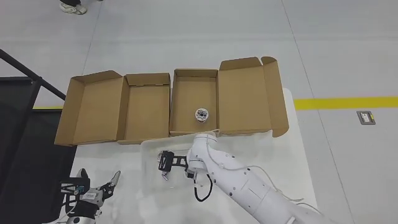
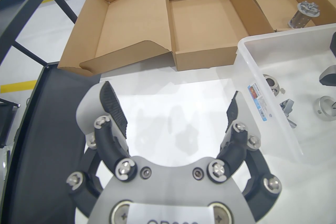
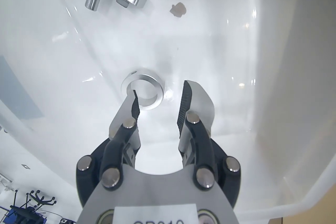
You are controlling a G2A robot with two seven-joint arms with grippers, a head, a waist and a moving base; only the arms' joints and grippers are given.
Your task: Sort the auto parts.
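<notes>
2 open brown cardboard boxes [image 1: 147, 107] sit behind a clear plastic bin [image 2: 286, 32]. Left gripper [image 2: 170, 96] spread wide, empty, beside bin. Right gripper [image 3: 160, 99] half spread, empty, inside bin. Ribbed steel cylinder [image 2: 304, 15] stands in right box. Silver metal ring [image 3: 143, 76] lies under right fingertips, possibly touching 1.

The right gripper [image 3: 160, 93] hangs inside the clear rectangular plastic bin [image 3: 278, 57], pointing down at its floor, its 2 black ribbed fingers [image 3: 185, 104] parted. The left gripper [image 2: 170, 93] hovers outside the bin, near its wall, spread wide.
</notes>
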